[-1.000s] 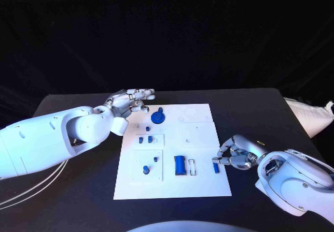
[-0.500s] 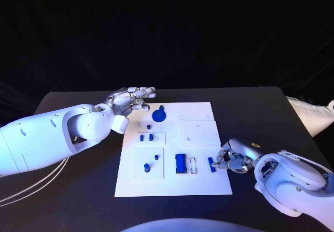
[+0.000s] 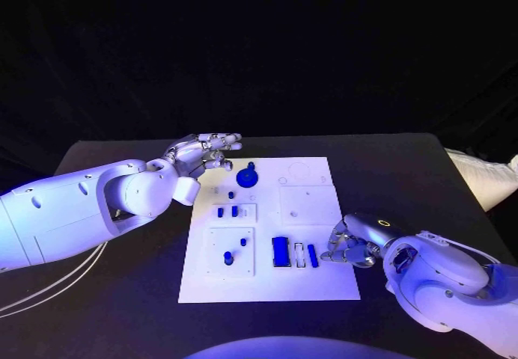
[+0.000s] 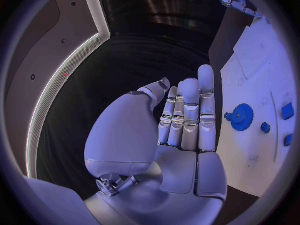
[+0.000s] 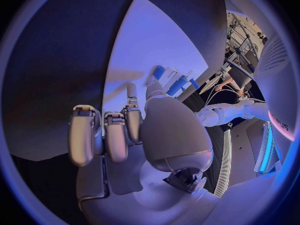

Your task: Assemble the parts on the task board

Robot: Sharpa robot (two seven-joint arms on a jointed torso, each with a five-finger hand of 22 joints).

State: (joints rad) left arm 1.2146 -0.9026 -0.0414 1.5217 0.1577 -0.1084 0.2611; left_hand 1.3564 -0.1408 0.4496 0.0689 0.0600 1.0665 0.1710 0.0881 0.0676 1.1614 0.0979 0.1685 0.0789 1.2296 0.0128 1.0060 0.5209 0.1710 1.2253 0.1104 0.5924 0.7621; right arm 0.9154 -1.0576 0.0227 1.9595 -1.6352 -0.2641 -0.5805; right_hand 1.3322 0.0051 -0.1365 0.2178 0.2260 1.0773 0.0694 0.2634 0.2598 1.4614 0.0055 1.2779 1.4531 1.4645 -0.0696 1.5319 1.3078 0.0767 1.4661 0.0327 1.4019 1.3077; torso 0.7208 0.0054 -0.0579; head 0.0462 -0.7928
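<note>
Black table: carries the white task board at its middle.
Head view: left hand hovers at the board's far left corner, fingers loosely apart, holding nothing; right hand touches a slim blue part near the board's right edge; grip unclear.
Left wrist view: fingers straight, close together; blue gear lies on the board.
Right wrist view: fingers curled beside blue parts.

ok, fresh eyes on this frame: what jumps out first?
The white task board in the middle of the black table, dotted with blue parts. The blue gear at its far end sits just beside the left hand, which holds nothing. At the board's near right edge, the right hand reaches toward a slim blue bar.
</note>
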